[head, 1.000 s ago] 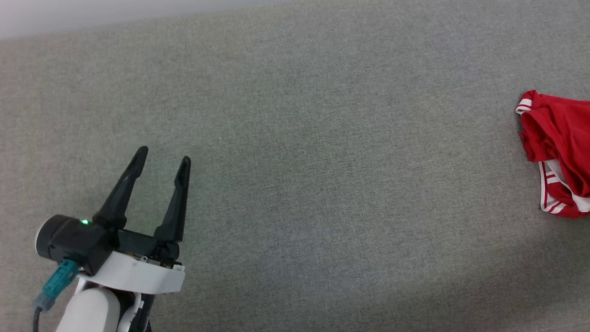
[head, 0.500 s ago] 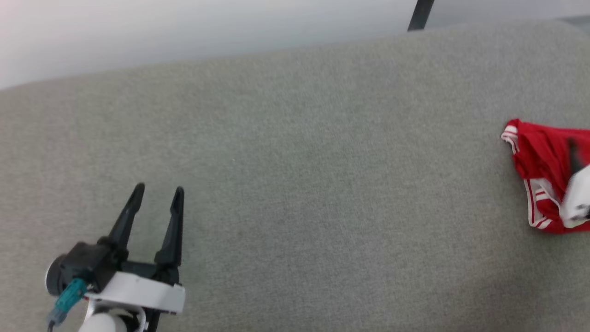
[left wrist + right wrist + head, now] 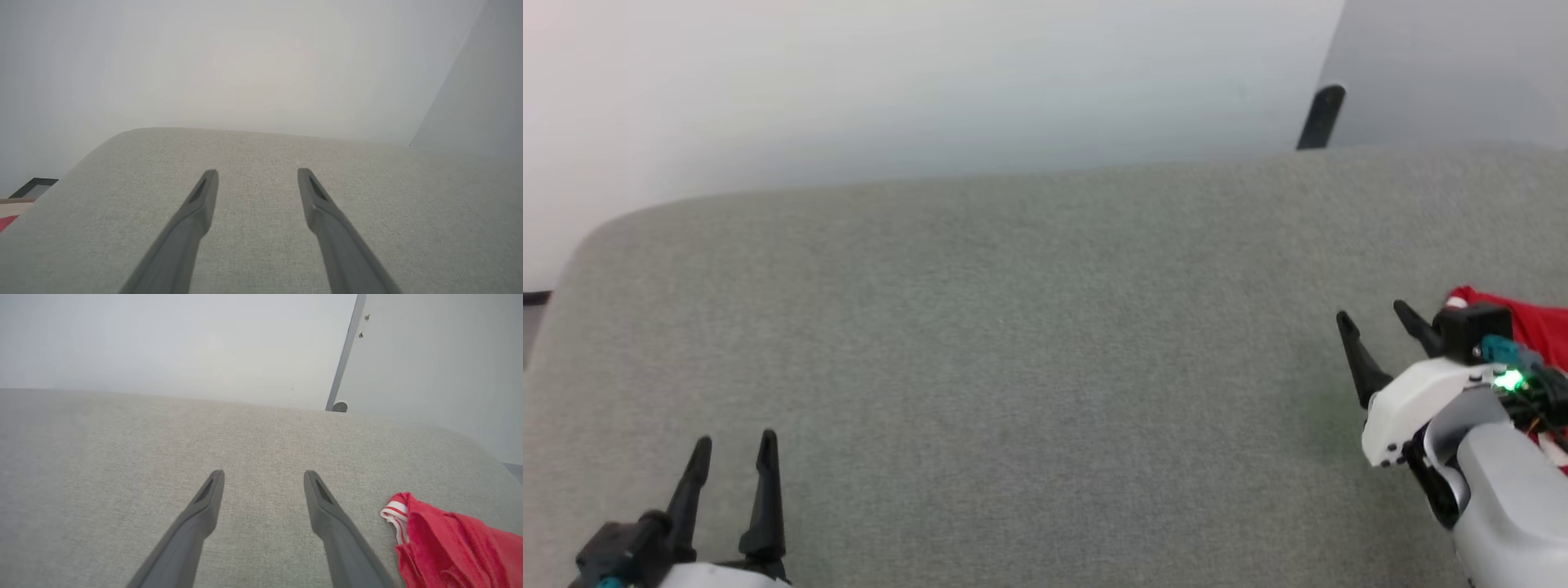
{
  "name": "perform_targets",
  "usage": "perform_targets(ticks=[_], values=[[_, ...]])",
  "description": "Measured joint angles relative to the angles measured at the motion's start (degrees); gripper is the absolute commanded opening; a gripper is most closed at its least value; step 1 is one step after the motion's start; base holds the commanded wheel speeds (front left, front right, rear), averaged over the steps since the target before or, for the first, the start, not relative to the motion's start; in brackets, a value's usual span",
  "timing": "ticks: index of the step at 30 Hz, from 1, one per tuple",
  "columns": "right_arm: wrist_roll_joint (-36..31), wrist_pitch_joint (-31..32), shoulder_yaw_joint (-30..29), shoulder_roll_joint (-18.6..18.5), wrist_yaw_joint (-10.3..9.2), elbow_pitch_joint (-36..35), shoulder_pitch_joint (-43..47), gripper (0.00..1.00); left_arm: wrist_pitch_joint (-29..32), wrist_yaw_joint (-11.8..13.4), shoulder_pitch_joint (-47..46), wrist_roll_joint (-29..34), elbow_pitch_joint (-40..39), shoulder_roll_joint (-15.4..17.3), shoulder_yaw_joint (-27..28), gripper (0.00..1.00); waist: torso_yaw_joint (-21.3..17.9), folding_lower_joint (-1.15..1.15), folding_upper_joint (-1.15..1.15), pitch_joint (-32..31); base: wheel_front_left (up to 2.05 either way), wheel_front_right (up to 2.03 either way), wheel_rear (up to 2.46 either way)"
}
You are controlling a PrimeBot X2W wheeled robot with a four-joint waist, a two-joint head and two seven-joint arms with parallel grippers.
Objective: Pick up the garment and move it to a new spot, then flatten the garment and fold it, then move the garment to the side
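At the near left edge of the grey fabric-covered surface (image 3: 1013,327), the left gripper (image 3: 735,438) hovered with its fingers parted and empty. Farther in, toward the surface's right edge, the right gripper (image 3: 1371,311) also had its fingers spread on nothing. The crumpled red garment (image 3: 449,547) lay on the surface just beside it. Setting aside, the last step, already seemed done.

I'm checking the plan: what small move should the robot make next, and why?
Probably keep drawing the right end effector back, away from the garment: it is open over the bare grey surface, with the crumpled garment, already set aside, just beside it. The left end effector is far off.
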Motion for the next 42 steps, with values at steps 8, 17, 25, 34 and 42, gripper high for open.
perform_targets(ticks=[8,17,25,34,42], values=[[2.8,-0.9,-2.4,-0.8,0.0,-10.3,9.0,1.0,0.0,-0.1,2.4,0.0,1.2,-0.7,0.7,1.0,2.4,0.0,0.0,-3.9,0.0,0.0,0.0],[2.0,1.8,-9.9,-0.9,0.0,-22.4,20.4,1.0,0.0,-0.2,5.4,-0.4,-0.3,-1.2,0.7,1.0,2.6,0.0,0.0,-5.9,0.0,0.0,0.0],[-1.0,7.4,-16.5,1.0,-0.01,-34.5,28.4,1.0,0.0,-0.3,8.5,-0.4,-3.8,-1.4,1.4,1.0,2.4,0.0,0.0,-6.0,0.0,0.0,0.0],[-3.5,12.4,-20.4,3.8,-0.01,-43.5,33.5,1.0,0.0,-0.2,9.6,0.6,-5.6,-1.8,1.5,1.0,2.8,0.0,0.0,-5.9,0.0,0.0,0.0],[-4.4,14.2,-21.3,5.1,-0.01,-46.6,34.9,1.0,0.0,-0.2,9.7,0.8,-5.7,-1.8,1.4,1.0,2.8,0.0,0.0,-5.9,0.0,0.0,0.0]])
